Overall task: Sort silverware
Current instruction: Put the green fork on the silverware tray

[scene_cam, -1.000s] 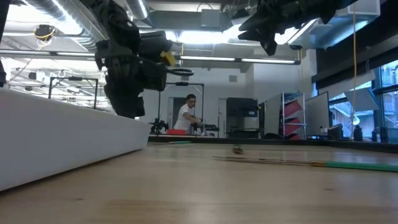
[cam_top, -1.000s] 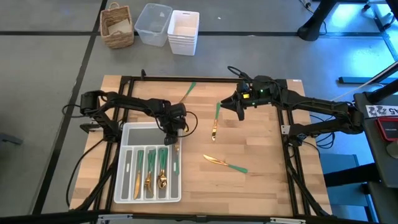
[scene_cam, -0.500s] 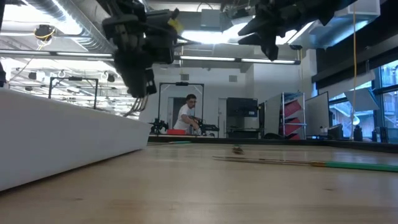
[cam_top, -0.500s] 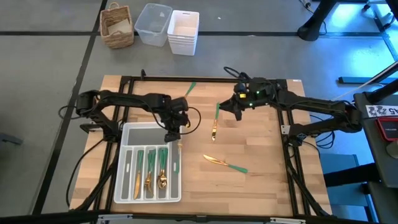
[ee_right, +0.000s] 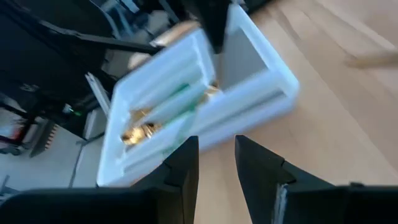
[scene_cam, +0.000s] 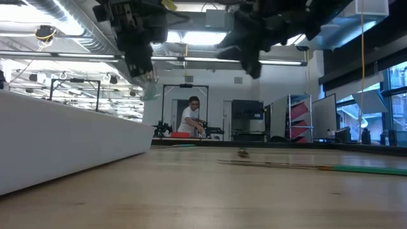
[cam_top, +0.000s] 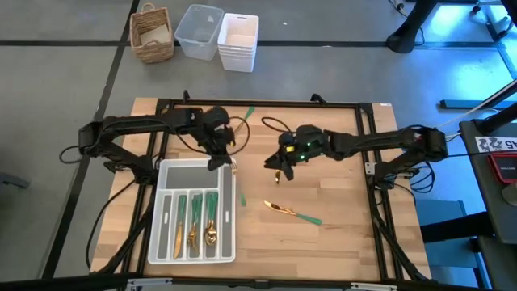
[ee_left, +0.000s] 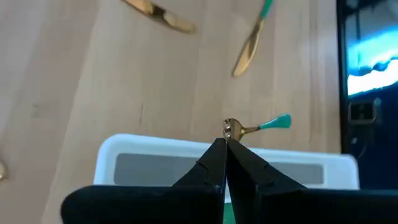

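Observation:
My left gripper (cam_top: 224, 160) is shut on one piece of silverware (ee_left: 249, 127), held up over the right wall of the white tray (cam_top: 161, 242). The tray holds several gold-and-green pieces (cam_top: 194, 222) in its compartments. My right gripper (cam_top: 278, 170) hangs open above the middle of the table, over a loose piece (ee_left: 249, 50) lying flat. In the low view it (scene_cam: 250, 63) is well clear of the tabletop. A gold knife with a green handle (cam_top: 291, 212) lies nearer the front. Another green-handled piece (cam_top: 246, 115) lies at the far edge. My left gripper pinches the piece at its gold part (ee_left: 231, 129) between the tips of its two fingers. The fingers slant down from the table's left. The green handle end (ee_left: 278, 122) juts out sideways past them. The piece is lifted clear of the tray and the table.
Black frame rails (cam_top: 258, 103) run round the tabletop. A wicker basket (cam_top: 152, 32), a clear tub (cam_top: 199, 31) and stacked white bins (cam_top: 238, 40) stand on the floor beyond the far edge. A person (scene_cam: 191, 117) shows far off in the room.
My left gripper, still shut, has risen from beside the tray's right wall and drawn a little toward the far edge, lifting the piece with it. My right gripper has swung toward the table's left and near side and come lower, staying open.

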You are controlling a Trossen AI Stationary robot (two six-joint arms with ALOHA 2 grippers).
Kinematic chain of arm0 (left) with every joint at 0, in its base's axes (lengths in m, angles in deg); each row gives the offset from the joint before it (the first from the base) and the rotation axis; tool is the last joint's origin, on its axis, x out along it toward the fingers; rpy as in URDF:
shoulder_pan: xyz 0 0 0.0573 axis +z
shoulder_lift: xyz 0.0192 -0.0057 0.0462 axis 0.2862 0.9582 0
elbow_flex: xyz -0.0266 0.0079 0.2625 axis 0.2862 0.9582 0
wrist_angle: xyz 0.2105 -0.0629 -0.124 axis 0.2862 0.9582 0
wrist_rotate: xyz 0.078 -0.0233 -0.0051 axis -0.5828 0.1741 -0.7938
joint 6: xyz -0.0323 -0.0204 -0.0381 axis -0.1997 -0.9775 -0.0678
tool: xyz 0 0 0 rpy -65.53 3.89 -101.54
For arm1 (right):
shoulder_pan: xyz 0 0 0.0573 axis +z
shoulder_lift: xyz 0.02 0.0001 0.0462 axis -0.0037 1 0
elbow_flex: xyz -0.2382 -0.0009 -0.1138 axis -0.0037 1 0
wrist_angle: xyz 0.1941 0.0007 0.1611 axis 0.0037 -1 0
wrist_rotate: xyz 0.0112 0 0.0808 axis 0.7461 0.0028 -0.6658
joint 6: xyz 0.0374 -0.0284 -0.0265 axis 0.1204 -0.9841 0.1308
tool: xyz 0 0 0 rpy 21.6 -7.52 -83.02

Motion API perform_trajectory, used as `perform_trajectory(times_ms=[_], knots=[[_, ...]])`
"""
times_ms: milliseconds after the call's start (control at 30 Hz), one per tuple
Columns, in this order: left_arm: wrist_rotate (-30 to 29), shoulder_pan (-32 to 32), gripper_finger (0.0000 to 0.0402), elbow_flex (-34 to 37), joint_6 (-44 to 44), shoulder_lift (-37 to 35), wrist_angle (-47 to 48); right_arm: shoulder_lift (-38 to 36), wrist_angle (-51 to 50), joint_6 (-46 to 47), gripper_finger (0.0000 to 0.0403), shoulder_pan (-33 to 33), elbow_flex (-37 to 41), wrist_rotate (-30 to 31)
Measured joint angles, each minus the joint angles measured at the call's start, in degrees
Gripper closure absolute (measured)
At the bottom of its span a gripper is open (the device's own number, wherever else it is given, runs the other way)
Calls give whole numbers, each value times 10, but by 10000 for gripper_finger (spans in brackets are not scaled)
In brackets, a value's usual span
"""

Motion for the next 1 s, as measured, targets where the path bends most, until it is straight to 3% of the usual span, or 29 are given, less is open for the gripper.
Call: perform_trajectory(times_ms=[200, 333, 500, 1000], knots=[[-12, 20, 401, 0, -42, -52, -3, 62, 143, 42, 296, 10, 0, 9], [-26, 25, 401, 0, -68, -73, -10, 92, 187, 87, 296, 8, 0, 11], [-69, 25, 401, 0, -101, -77, -35, 116, 221, 133, 296, 10, 0, 2], [-90, 24, 401, 0, -158, -75, -133, 124, 242, 161, 299, 9, 0, -2]])
